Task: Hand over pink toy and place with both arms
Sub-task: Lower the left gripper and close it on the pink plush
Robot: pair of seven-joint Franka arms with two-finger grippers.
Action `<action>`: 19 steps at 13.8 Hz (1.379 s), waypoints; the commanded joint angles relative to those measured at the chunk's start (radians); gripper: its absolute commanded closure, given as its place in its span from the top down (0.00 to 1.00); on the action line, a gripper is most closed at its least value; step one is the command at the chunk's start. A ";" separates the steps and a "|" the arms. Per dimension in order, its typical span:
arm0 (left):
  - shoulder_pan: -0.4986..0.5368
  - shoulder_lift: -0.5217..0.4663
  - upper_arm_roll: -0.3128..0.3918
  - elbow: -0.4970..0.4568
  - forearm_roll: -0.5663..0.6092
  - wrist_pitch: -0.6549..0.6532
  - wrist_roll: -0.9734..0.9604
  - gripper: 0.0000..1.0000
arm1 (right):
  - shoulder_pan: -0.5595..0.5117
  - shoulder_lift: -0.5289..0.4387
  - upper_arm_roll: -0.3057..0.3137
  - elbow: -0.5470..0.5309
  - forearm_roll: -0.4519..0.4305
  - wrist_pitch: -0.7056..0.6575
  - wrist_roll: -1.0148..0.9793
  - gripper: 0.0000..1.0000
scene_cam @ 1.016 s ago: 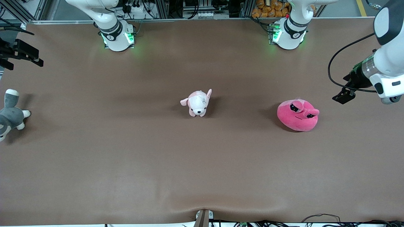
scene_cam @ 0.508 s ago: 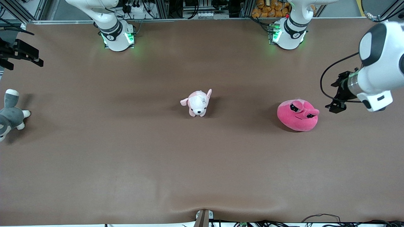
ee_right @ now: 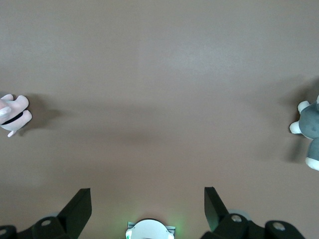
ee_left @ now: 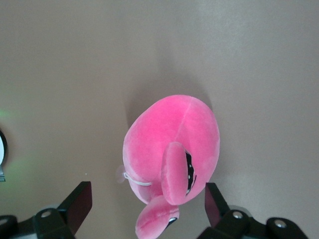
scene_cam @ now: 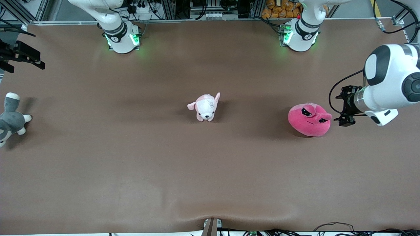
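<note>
Now the left gripper hangs with its jaws spread wide, though not as wide as the pink toy they face, and they hold nothing. In the left wrist view the two black fingers frame the toy's bulging eyes from either side, with clear air between each pad and the plush, so there is no contact. The left arm reaches in from the left arm's end of the table, its forearm lying nearly level and its wrist turned so the gripper points almost straight down, above the toy and well clear of the brown table.

The pink toy sits on the table toward the left arm's end, eyes up, untouched. The small pale pink-and-white dog plush stands near the middle of the table, well apart from it. The grey-and-white plush lies at the right arm's end, at the table's edge.

Over there the right gripper waits, up in the air above the right arm's end of the table. Its wrist view shows its fingers wide apart with nothing between them, only bare table below, the dog plush at one edge of that view and the grey-and-white plush at the other.
</note>
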 commanded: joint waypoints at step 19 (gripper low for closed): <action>0.050 0.070 -0.007 -0.086 -0.166 0.177 -0.013 0.67 | -0.019 0.103 0.007 0.040 -0.109 0.148 0.004 1.00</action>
